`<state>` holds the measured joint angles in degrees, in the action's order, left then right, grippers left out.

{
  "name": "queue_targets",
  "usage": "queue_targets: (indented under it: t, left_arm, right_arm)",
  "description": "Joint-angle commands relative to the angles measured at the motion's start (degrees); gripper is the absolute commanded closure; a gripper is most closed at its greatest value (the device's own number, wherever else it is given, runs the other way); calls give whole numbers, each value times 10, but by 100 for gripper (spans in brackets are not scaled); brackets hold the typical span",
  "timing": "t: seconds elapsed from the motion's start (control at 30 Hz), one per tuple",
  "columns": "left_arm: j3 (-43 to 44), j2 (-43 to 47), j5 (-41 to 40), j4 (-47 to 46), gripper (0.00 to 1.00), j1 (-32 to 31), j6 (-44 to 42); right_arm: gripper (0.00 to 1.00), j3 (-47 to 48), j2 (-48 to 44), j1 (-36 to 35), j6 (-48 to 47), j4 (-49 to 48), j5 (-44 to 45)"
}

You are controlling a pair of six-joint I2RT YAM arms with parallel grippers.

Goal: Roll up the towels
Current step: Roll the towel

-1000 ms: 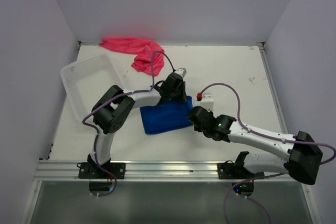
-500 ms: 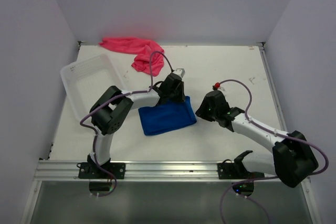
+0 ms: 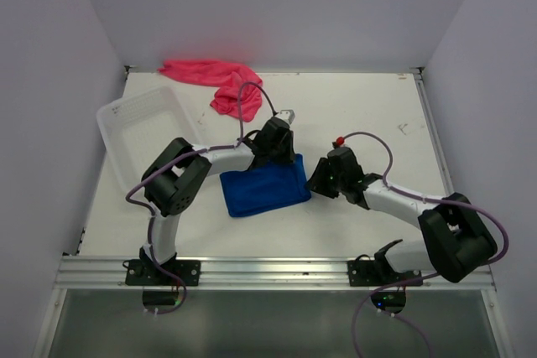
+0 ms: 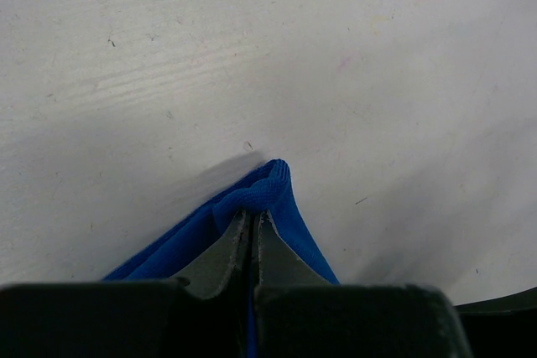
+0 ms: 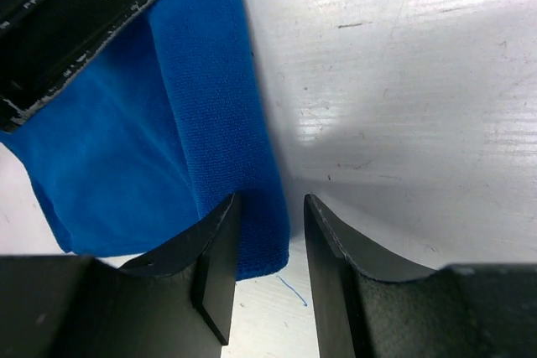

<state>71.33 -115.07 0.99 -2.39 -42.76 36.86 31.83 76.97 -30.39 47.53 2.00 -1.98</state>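
The royal blue towel (image 3: 264,189) lies folded flat on the white table, in the middle. My left gripper (image 3: 283,152) is shut on its far right corner; in the left wrist view the blue towel (image 4: 281,194) bunches around the left gripper (image 4: 252,217). My right gripper (image 3: 318,180) sits low at the towel's right edge. In the right wrist view the right gripper (image 5: 270,207) is open, straddling the near corner of the blue towel (image 5: 168,123), and the cloth is not pinched. The pink-red towel (image 3: 214,80) lies crumpled at the table's far left edge.
A white slotted basket (image 3: 138,123) stands tilted at the left, beside the left arm's elbow. The walls enclose the table on three sides. A metal rail (image 3: 268,270) runs along the near edge by both bases.
My right gripper turned and came down by the blue towel's right edge with the jaws a little wider. The left gripper kept its hold.
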Motion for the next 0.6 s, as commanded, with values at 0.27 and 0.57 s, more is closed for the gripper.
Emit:
queue_targets:
  t: [0.27,0.57]
  left_arm:
    - [-8,21,-18,-1,100,4,-14]
    - [-15,27,-20,2,100,4,-20]
  right_arm:
    - [52,-14,-39,2,-13,-36,-15]
    - [53,-12,4,1,-19,-56,-36]
